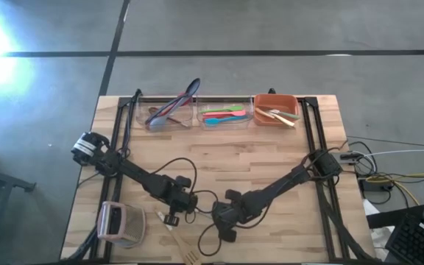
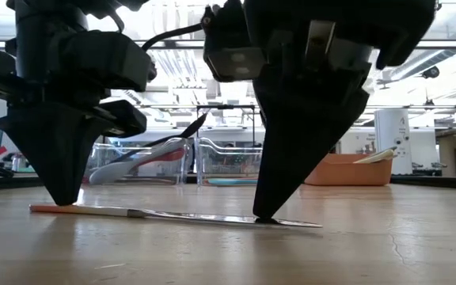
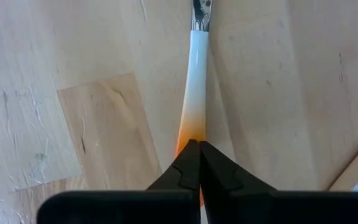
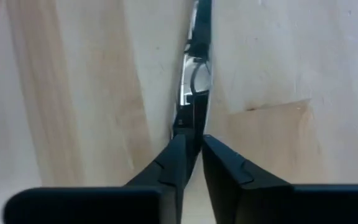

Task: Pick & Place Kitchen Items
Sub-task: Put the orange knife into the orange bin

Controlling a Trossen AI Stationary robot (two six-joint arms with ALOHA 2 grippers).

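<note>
Low view: a flat utensil [image 2: 172, 214] lies on the wooden table [image 2: 386, 237]. The left gripper [image 3: 194, 149] is shut just above its orange-white handle; the right gripper [image 4: 194, 140], jaws narrowly parted, straddles its metal end.

A utensil [image 2: 172, 214] lies flat on the table [image 1: 271, 162], apparently between both grippers, bins [image 1: 227, 114] behind

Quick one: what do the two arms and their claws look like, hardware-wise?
Both arms are matte black with jointed links and loose black cables looping near the wrists. The left claw and right claw each have two dark tapered fingers with stepped inner edges. No markings visible.
</note>
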